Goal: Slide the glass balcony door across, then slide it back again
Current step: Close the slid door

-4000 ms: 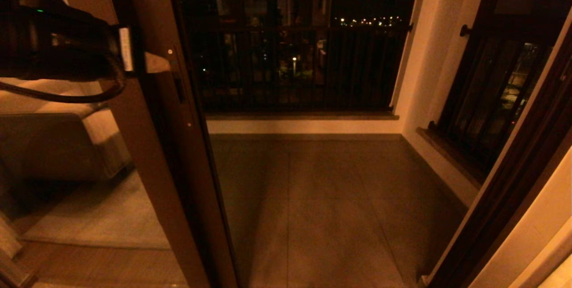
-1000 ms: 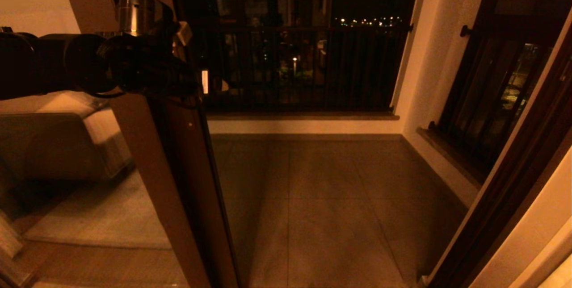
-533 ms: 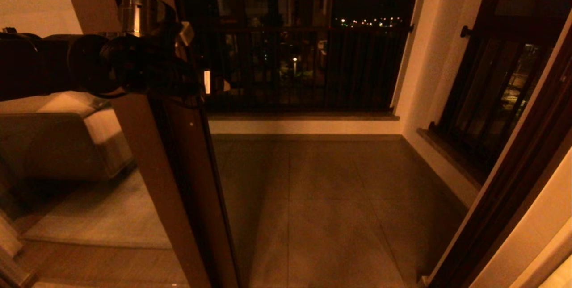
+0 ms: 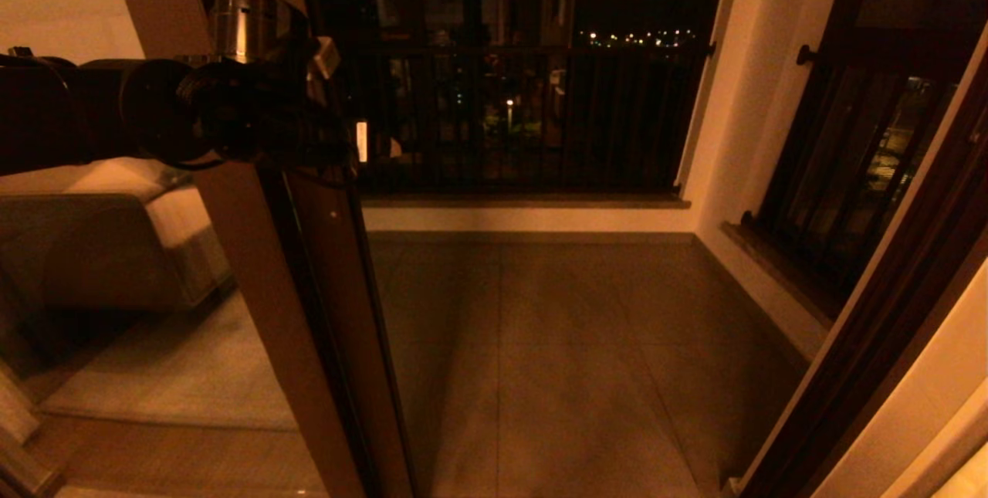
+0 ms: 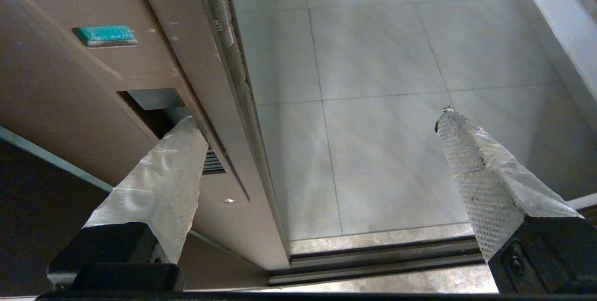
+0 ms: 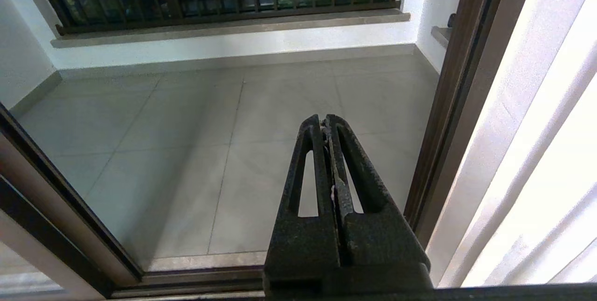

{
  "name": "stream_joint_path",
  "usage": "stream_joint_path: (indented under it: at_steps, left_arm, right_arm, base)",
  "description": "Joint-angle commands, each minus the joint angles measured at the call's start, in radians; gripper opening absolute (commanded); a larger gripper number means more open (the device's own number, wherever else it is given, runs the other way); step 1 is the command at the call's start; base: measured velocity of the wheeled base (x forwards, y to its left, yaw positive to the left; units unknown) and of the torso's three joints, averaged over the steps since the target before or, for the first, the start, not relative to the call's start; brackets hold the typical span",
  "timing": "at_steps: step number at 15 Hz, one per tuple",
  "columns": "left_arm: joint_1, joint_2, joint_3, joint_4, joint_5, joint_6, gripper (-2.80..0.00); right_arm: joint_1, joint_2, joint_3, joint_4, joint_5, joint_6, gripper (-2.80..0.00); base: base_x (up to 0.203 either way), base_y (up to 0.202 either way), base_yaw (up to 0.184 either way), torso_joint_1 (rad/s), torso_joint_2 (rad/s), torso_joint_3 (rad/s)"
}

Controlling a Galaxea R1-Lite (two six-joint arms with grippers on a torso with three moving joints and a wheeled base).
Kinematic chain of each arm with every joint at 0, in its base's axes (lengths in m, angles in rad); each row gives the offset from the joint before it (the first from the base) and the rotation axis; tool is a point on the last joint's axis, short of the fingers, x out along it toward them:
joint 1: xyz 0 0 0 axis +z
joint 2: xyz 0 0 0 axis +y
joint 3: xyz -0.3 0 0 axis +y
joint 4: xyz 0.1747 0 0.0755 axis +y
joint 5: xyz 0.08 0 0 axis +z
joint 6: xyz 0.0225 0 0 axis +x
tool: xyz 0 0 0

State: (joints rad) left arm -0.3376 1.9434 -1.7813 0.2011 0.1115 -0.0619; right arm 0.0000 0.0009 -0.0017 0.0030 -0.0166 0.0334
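Note:
The glass balcony door (image 4: 309,313) stands at the left of the head view, its brown stile (image 5: 154,49) slanting down to the floor track. My left gripper (image 4: 347,139) is open and straddles the stile's edge at handle height. In the left wrist view, one taped fingertip (image 5: 184,128) sits in the recessed handle slot (image 5: 149,105). The other fingertip (image 5: 447,121) hangs free over the balcony tiles, so the left gripper (image 5: 316,119) spans the stile's edge. My right gripper (image 6: 325,121) is shut on nothing, low by the right door jamb, outside the head view.
The doorway opens onto a tiled balcony floor (image 4: 571,343) with a dark railing (image 4: 525,120) at the far end. A barred window (image 4: 849,166) lines the right wall. The dark door jamb (image 4: 888,328) stands at the right, and the floor track (image 5: 373,259) runs across the threshold.
Four seconds ago my left arm was left of the stile; it now reaches round the stile's edge. Over the last second arm and door have crept slightly right.

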Motion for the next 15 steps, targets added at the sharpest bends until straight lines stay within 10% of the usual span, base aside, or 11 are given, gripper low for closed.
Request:
stream_joint_path:
  at_steps: [1, 15]
  left_arm:
    - [-0.006, 0.002, 0.002, 0.003, -0.004, -0.001, 0.00]
    - [-0.072, 0.006, 0.002, 0.002, 0.000, 0.001, 0.00]
  right_arm:
    - [0.000, 0.001, 0.000, 0.000, 0.000, 0.000, -2.80]
    - [0.000, 0.001, 0.000, 0.000, 0.000, 0.000, -2.80]
  base:
    - [0.000, 0.000, 0.000, 0.000, 0.00, 0.000]
    - [0.000, 0.000, 0.000, 0.000, 0.00, 0.000]
